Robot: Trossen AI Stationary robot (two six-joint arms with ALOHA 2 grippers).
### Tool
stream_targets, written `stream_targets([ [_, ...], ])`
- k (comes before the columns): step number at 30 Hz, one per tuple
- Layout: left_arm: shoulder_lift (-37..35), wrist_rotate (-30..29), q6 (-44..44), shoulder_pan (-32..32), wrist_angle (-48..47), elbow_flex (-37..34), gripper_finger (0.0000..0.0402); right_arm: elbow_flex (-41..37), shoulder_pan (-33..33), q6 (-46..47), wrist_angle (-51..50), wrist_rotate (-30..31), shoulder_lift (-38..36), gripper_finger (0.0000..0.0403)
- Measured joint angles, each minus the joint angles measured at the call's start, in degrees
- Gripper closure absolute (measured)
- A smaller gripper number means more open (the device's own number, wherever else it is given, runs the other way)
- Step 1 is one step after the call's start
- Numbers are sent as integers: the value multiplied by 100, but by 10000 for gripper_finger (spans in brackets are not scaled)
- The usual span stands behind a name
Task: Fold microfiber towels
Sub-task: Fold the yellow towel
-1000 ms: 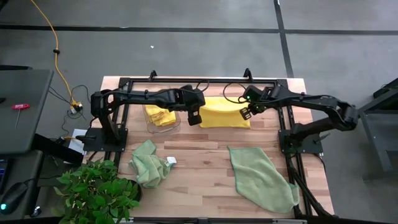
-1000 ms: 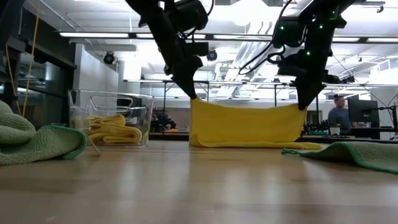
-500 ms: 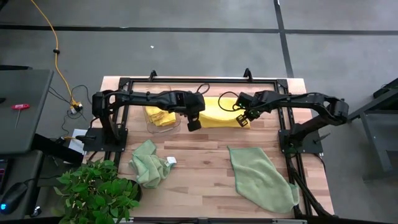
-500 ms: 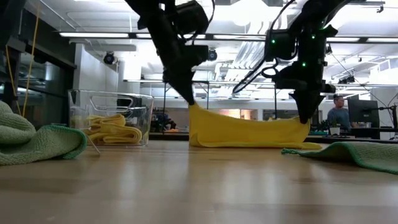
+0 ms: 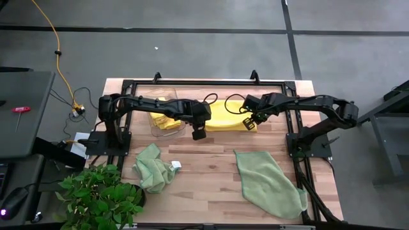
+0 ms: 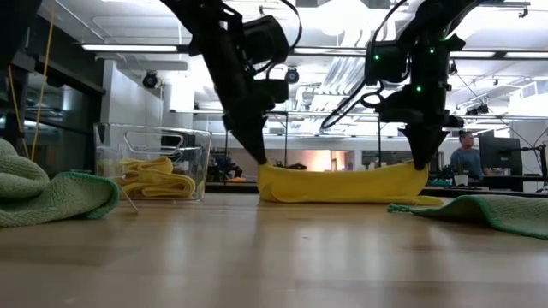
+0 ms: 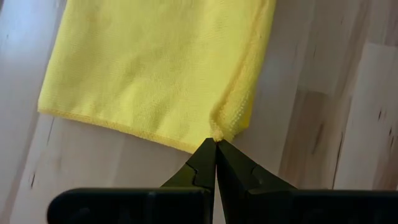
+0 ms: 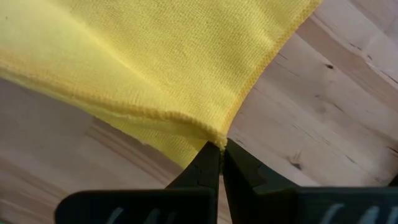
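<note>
Now the left claw (image 7: 215,144) and right claw (image 8: 221,149) pinch the soft yellow square towel (image 5: 225,116) by its corners, mid-fold; next they likely should let go

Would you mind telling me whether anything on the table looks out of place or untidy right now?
One pale green towel lies crumpled in a heap by the plant, and another green towel sprawls askew, reaching the table's near right edge. The yellow towel pinched at its corners by both grippers looks orderly.
</note>
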Motion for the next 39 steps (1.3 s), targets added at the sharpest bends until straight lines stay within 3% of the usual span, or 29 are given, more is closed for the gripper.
stream_targets([
  [12,0,90,275,0,-15,0,386,2,-9,-41,-28,-105,-2,396],
  [24,-16,254,800,64,-319,75,298,2,-9,-452,-181,-415,-18,249],
  [30,-390,319,1101,301,-678,259,270,2,-87,-771,-543,-512,-280,216],
  [35,-834,919,1046,783,-489,260,270,2,-360,-1206,-712,-780,-654,213],
  [39,-1123,2355,483,1314,569,-56,270,-72,-636,-1490,-416,-1068,-924,213],
])
